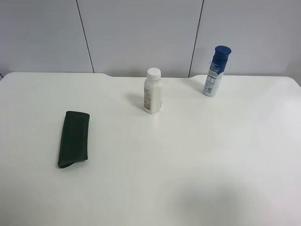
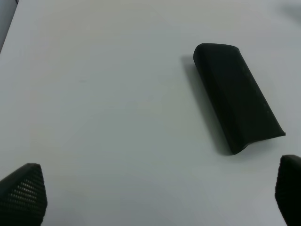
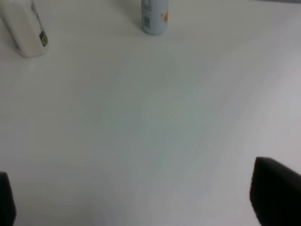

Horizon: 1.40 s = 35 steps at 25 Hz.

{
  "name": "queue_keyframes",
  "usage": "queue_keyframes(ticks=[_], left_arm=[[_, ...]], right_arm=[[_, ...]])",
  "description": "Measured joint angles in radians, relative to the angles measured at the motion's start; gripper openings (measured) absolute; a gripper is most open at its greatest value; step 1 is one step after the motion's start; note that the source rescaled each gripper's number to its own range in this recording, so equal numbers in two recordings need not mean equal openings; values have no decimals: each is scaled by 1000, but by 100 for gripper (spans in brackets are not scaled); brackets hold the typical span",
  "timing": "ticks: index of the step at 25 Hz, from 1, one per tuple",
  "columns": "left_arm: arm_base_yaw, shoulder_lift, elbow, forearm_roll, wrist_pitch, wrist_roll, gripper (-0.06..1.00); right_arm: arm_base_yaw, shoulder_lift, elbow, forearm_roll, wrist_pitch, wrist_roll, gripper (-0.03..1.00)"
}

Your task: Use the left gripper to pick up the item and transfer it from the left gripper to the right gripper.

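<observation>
Left wrist: left gripper [image 2: 155, 197] hovers near item [image 2: 237, 96], jaws wide, empty; right gripper [image 3: 141, 197] same.

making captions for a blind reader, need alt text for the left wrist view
A dark green-black soft pouch lies flat and untouched on a white table, ahead of the left gripper and off to one side. The gripper's two black fingertips stand wide apart with nothing between them.

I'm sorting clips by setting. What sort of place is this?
Probably a lab test bench: white table, grey wall panels behind, and a dark pouch, white bottle and blue-capped bottle set out.
</observation>
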Motion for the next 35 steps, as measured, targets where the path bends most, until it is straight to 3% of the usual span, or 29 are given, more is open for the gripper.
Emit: queue_keyframes(ticks=[31, 35], left_arm=[[0, 0, -1, 2, 0, 0, 99], [0, 48, -52, 2, 4, -29, 99]], right_arm=[[0, 0, 0, 0, 0, 0, 100], [0, 0, 0, 0, 0, 0, 100]])
